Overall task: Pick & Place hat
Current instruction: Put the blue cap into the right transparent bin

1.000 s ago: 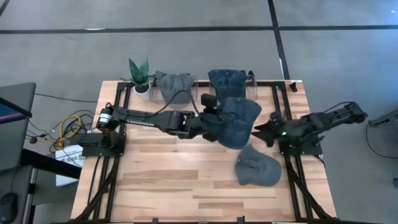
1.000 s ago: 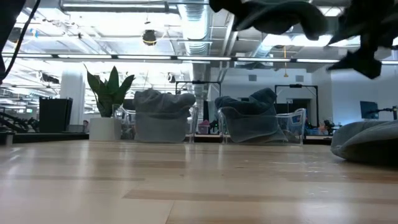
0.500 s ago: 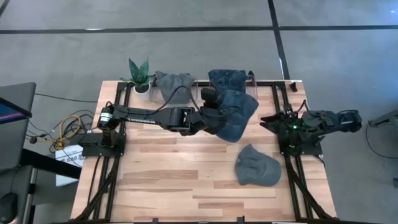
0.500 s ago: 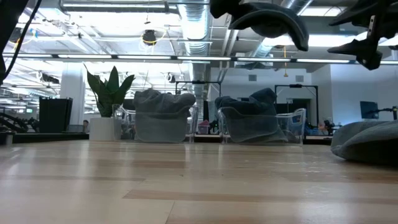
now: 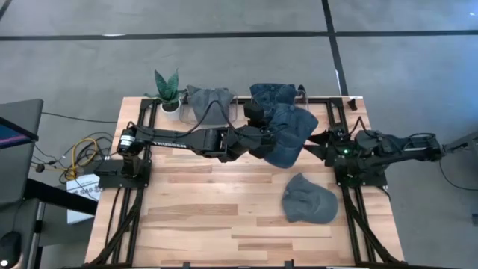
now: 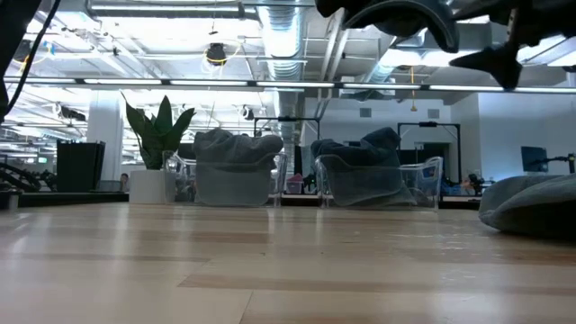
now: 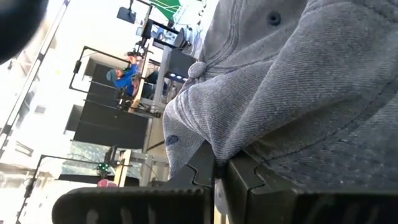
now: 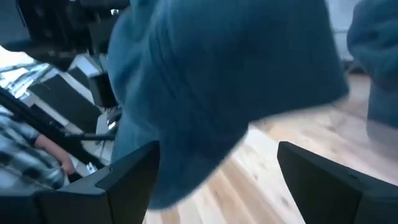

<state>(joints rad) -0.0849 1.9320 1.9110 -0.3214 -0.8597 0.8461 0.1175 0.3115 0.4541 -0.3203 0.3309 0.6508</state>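
A blue denim cap (image 5: 291,131) hangs in the air over the far middle of the table, held by my left gripper (image 5: 261,139), which is shut on it. The low view shows the cap (image 6: 396,13) high above the wood. My right gripper (image 5: 323,143) is open just right of the cap; in its wrist view the cap (image 8: 230,81) fills the space ahead of the spread fingers (image 8: 134,177), and no touch shows. A second, greyer cap (image 5: 310,200) lies flat on the table near the right side. My left gripper (image 7: 217,171) pinches a bunched fold of the cap's crown (image 7: 227,146) between its two fingers, a little way from the top button (image 7: 198,68). The fingers come roughly level from the table's left. The cap is lifted clear of the table and droops beyond the fingers.
Two clear bins stand at the far edge, one holding a grey hat (image 5: 209,101), one a blue hat (image 5: 272,93) right behind the held cap. A potted plant (image 5: 168,90) sits at the far left. Bare wood (image 5: 202,202) lies in the near half.
My left gripper has carried the cap toward the far edge and the blue-hat bin, rising slightly. My right arm has lifted its gripper a little, staying beside the cap.
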